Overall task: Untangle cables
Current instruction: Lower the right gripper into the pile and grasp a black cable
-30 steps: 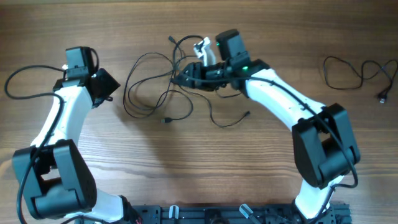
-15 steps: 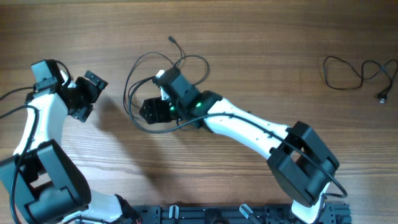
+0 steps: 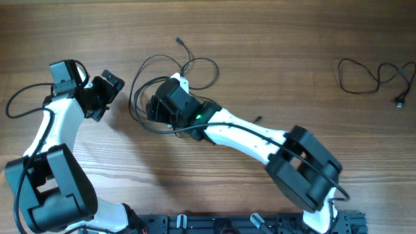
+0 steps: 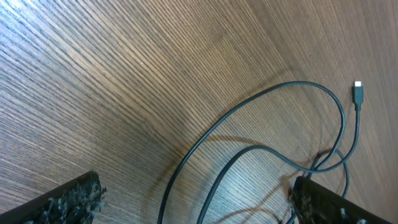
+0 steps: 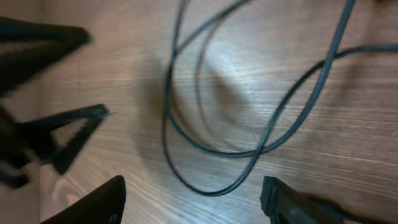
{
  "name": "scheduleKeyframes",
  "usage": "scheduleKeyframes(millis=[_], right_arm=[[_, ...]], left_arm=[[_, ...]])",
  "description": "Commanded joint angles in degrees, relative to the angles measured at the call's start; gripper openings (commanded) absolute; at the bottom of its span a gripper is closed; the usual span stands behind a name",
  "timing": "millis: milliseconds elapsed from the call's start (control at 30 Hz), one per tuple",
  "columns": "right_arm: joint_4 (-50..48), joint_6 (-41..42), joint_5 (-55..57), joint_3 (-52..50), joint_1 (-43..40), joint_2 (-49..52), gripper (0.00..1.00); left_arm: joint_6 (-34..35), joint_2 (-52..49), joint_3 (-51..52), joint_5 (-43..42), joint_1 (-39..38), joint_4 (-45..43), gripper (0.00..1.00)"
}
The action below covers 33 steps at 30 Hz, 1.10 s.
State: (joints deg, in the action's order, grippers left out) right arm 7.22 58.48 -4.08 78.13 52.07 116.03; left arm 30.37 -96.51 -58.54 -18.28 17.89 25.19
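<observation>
1. The cables (image 3: 188, 65) lie in a loose tangle of loops on the table (image 3: 260, 39), upper middle of the overhead frame. One loose cable (image 3: 370, 75) sits well apart at the upper right, clear of the knot.
2. The right gripper (image 3: 156, 107) reaches across from the lower right and hangs over the left-hand loops of the tangle. It looks placed to pick one strand out of the bundle.
3. In the right wrist view its fingers (image 5: 106, 199) are spread wide at the bottom corners. Curved strands (image 5: 166, 112) lie on the wood between and ahead of them, with nothing pinched. The picture is blurred, so I cannot tell how close the tips are to the wire.
4. The left gripper (image 3: 104, 91) waits just left of the tangle, in the upper left, apart from the wires. It is probably standing by to take or hold down a strand.
5. Its fingers (image 4: 74, 199) are also spread, at the bottom corners of the left wrist view, and they hold nothing. Ahead of them a long loop (image 4: 249, 102) arcs toward the upper right and ends in a small pale plug (image 4: 357, 92).
6. Judging by this, the untangling is at an early reach-and-choose step.
</observation>
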Motion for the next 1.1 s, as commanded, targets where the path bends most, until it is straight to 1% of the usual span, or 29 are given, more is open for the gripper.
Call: scheduleKeyframes(millis=[0,200,267,400,533,700,800,900,933,967,1000,1067], right_arm=[[-2.8,2.1,-3.5,-0.3,0.0,3.4,0.73],[-3.0,1.9,-2.3,-0.3,0.1,3.8,0.72],[-3.1,1.9,-1.8,-0.3,0.1,3.8,0.67],[-3.1,2.0,0.3,-0.3,0.1,3.8,0.63],[-3.7,3.6,1.5,-0.3,0.1,4.6,0.63],[-5.1,3.0,1.9,-0.3,0.1,6.4,0.64],[-5.2,3.0,5.2,-0.2,0.0,6.6,0.62],[-5.7,2.8,6.3,-0.2,-0.2,6.6,0.45],[-5.8,2.1,6.2,-0.2,-0.2,6.6,0.30],[-6.2,-0.6,5.3,-0.2,-0.3,6.4,0.09],[-6.4,-3.7,4.6,-0.2,-0.5,5.9,0.05],[-6.3,-8.5,3.6,-0.2,-0.6,4.2,0.05]], left_arm=[[0.6,-0.3,0.4,0.5,-0.1,-0.4,1.00],[0.6,-0.3,0.4,0.5,-0.2,-0.4,1.00],[0.6,-0.3,0.4,0.5,-0.2,-0.4,1.00],[0.6,-0.3,0.4,0.5,-0.2,-0.4,1.00],[0.6,-0.3,0.4,0.5,-0.2,-0.4,1.00],[0.6,-0.3,0.4,0.5,-0.2,-0.4,1.00],[0.6,-0.3,0.4,0.5,-0.2,-0.4,1.00],[0.6,-0.3,0.4,0.5,-0.2,-0.4,1.00],[0.6,-0.3,0.4,0.5,-0.2,-0.4,1.00],[0.6,-0.3,0.4,0.5,-0.2,-0.4,1.00],[0.6,-0.3,0.4,0.5,-0.2,-0.4,1.00],[0.6,-0.3,0.4,0.5,-0.2,-0.4,1.00]])
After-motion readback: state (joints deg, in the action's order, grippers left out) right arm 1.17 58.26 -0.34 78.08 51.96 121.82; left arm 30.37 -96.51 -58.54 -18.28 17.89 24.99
